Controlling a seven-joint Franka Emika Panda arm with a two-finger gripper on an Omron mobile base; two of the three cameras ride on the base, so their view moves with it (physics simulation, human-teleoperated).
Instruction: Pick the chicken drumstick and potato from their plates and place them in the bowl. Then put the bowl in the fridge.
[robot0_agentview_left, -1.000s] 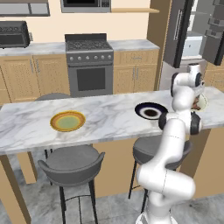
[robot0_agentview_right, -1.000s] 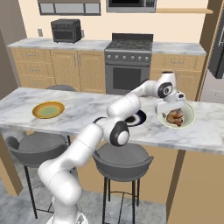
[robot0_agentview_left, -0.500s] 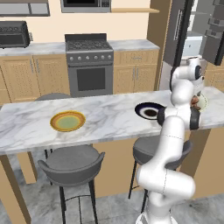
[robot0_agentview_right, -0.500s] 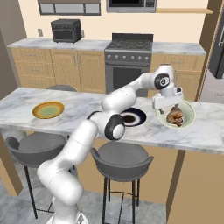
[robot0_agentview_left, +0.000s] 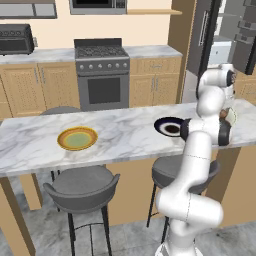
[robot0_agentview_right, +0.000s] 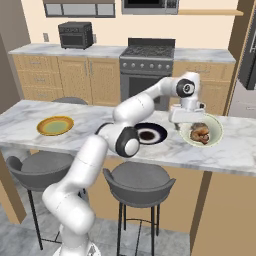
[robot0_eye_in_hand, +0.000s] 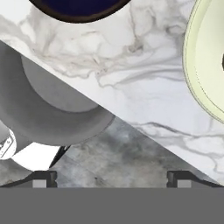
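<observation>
Both plates look bare — yellow plate at left of frame, dark plate mid-frame — and brown food sits in the bowl right of centre on the counter, so the loading seems done; the bowl-to-fridge step is left. Gripper hangs at the bowl's left rim, fingers apart, nothing held. Which way the drumstick's long axis lies cannot be made out: the food reads as one brown lump.
</observation>
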